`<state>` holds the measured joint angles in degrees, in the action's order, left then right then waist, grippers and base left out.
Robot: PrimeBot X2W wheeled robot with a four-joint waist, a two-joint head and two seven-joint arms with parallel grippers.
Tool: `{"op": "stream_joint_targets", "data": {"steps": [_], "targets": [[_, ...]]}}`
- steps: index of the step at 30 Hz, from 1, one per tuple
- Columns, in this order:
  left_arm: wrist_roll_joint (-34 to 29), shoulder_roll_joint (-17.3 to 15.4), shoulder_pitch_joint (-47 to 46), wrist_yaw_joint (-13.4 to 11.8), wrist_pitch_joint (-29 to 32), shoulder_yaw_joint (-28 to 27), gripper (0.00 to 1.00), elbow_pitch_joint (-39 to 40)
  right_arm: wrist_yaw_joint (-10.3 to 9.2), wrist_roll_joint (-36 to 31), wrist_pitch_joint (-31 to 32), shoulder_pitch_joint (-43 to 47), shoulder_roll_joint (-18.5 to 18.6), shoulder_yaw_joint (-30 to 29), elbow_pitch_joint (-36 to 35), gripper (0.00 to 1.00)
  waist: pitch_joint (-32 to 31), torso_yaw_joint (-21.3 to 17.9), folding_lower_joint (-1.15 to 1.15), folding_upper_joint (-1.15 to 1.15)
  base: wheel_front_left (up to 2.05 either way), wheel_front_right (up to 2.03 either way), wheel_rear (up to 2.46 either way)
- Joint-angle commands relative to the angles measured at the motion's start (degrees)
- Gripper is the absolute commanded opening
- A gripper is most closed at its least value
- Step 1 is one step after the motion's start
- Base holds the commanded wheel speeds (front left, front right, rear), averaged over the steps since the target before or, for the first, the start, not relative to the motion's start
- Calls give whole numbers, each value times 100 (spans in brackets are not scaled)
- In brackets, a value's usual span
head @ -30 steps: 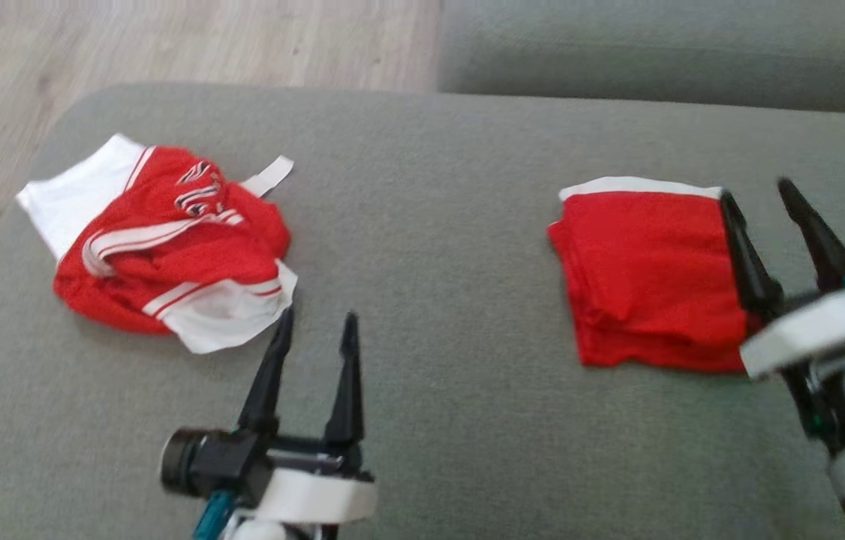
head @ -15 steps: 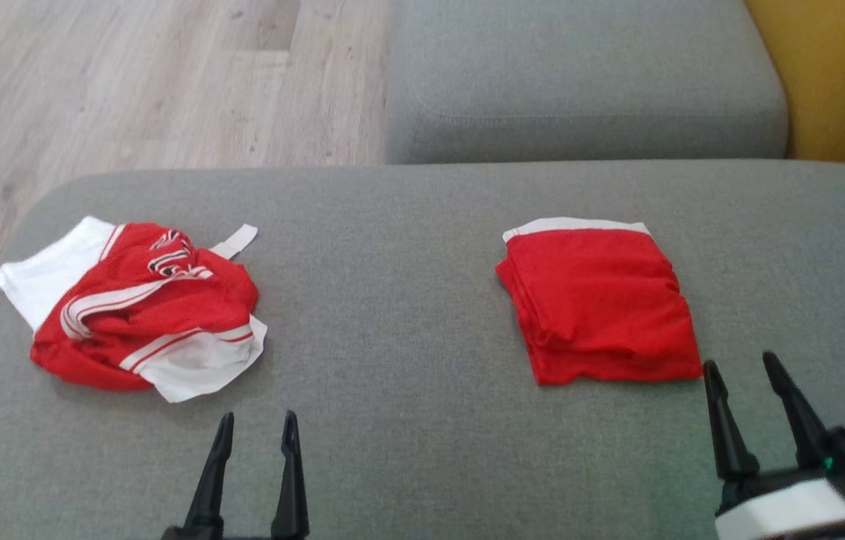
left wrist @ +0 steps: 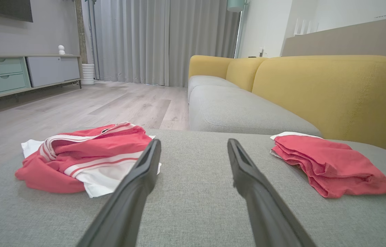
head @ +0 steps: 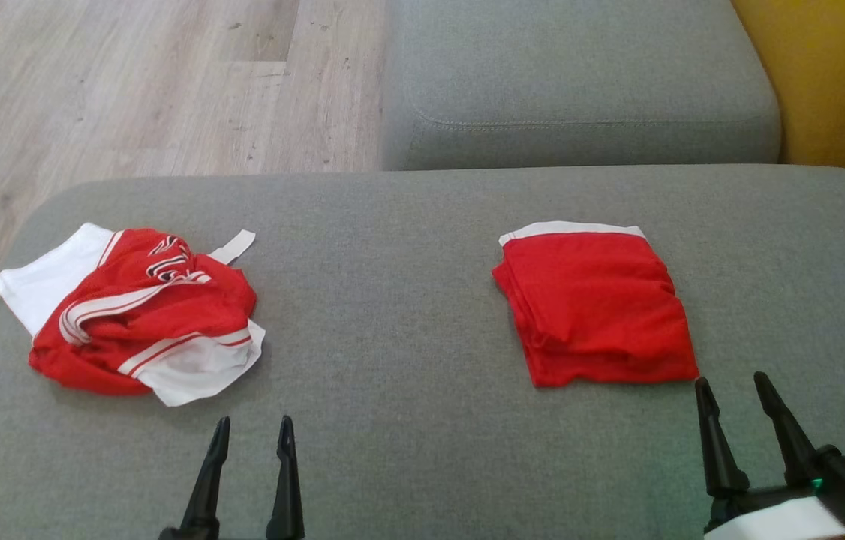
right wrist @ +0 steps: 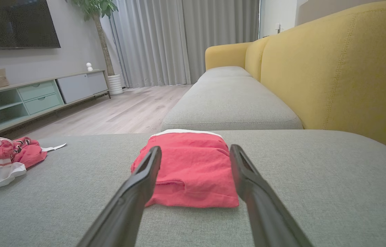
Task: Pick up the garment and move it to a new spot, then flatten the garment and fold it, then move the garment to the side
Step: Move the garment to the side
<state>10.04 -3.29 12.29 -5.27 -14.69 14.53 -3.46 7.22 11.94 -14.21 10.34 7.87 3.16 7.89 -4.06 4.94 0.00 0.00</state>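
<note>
Our left gripper (head: 254,421) and right gripper (head: 732,379) are open and empty, so let's pinch a thick fold of the shirt (head: 145,315).

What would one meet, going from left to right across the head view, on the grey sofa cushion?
crumpled garment → left end effector → folded red garment → right end effector
</note>
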Motion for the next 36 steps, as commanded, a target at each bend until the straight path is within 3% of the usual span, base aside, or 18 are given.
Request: {"op": "stream_joint_targets", "data": {"steps": [1, 24, 36], "targets": [[-33, 38, -244, 17, -30, -227, 100, 141, 26, -29, -78, -99, 40, 80, -198, 100, -12, 3, 0, 0, 0, 0, 0], [-55, 41, -172, 1, -30, -210, 100, 97, 26, -111, -79, -30, -6, 144, -33, 100, -166, -65, 0, 0, 0, 0, 0], [-18, 41, -483, -91, -30, -176, 100, 254, 26, 4, -79, -530, 214, -51, 294, 100, 380, 91, 0, 0, 0, 0, 0]]}}
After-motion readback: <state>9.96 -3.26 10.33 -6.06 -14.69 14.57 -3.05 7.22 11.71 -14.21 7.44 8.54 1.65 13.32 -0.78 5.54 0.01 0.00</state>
